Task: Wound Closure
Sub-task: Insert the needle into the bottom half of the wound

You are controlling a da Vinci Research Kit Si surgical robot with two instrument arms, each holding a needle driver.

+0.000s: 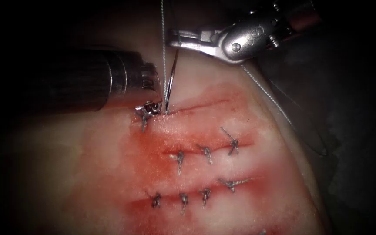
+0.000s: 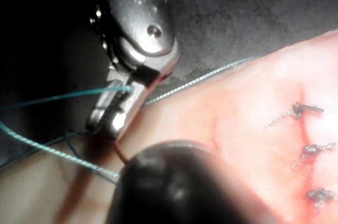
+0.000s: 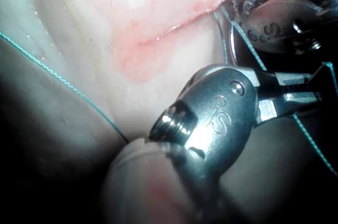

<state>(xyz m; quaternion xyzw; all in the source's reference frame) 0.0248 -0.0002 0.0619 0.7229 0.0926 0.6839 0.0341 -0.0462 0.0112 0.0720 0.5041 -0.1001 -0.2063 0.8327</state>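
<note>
The open cut (image 1: 205, 104) runs across the tissue (image 1: 88, 165). My left tool (image 1: 149, 106) comes in from the left, its tip down at the cut's left end. The dark curved needle (image 1: 172, 76) stands steeply, lower end at the cut beside that tip, upper end just under my right tool (image 1: 171, 38). I cannot tell which tool holds it. Thread (image 1: 163, 26) rises taut from the cut past the right jaws. In the left wrist view a thread (image 2: 79, 93) ends between the shut right tool (image 2: 113, 121) jaws. The right tool (image 3: 303, 89) sits near the left tool (image 3: 272, 23).
A knot with cut ends (image 1: 143, 116) sits at the cut's left end. Two stitched rows of knots (image 1: 205, 152) (image 1: 183, 198) lie nearer the camera, with red fluid (image 1: 162, 143) around them. More thread (image 1: 279, 106) trails over the tissue's right edge.
</note>
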